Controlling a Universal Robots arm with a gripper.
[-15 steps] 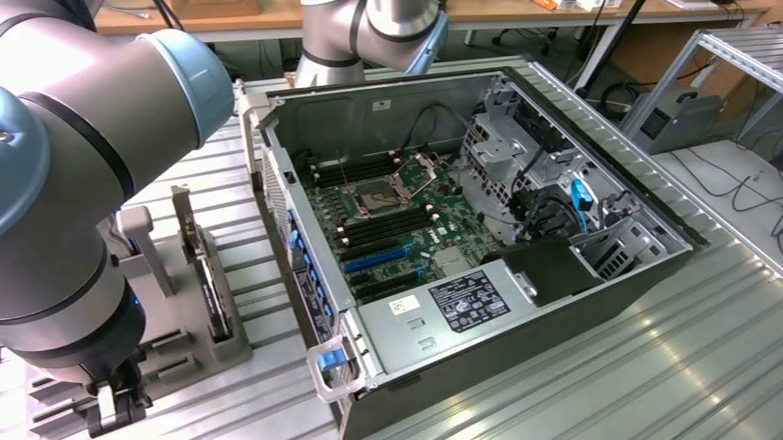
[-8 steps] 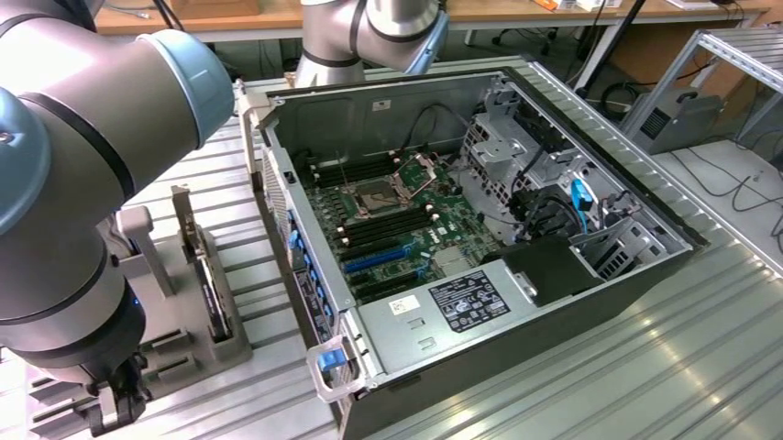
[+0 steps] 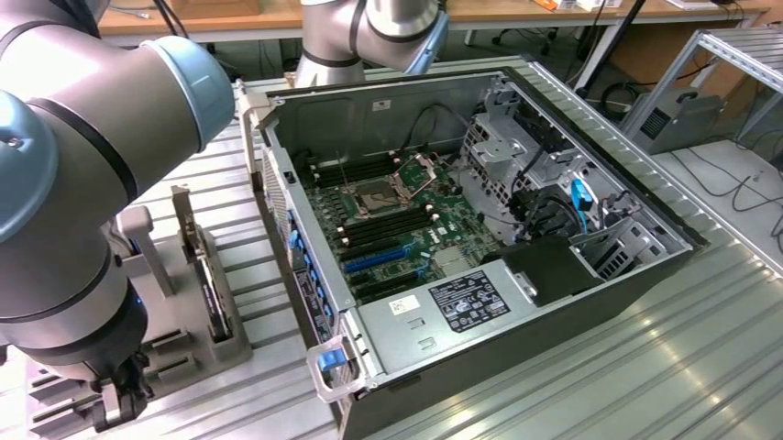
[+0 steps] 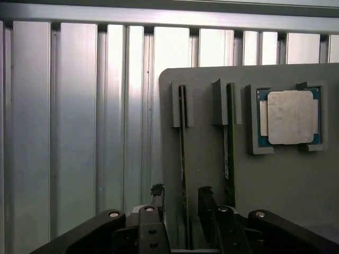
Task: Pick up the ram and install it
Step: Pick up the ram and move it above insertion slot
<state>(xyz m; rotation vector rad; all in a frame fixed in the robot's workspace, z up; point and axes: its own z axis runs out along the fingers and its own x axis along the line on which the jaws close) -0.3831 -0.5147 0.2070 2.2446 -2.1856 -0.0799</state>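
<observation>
The gripper (image 4: 181, 197) is held low over the grey holder (image 4: 204, 159), which is laid on the ribbed metal surface (image 4: 74, 132). Its two fingers (image 4: 157, 191) are set partly apart, one on each side of the ram (image 4: 183, 137). A small gap is seen between each finger and the stick, so nothing is clamped. The ram is stood on its edge in the holder's outermost slot, close to the holder's edge. A second stick (image 4: 229, 143) is kept in the next slot, and a processor (image 4: 288, 117) is seated in a recess beyond that slot. In the exterior view, the arm (image 3: 73, 183) is bent down over the holder. The open computer case (image 3: 490, 394), with its motherboard (image 3: 404, 229) exposed, is placed just beside the holder, toward the exterior view's right.
</observation>
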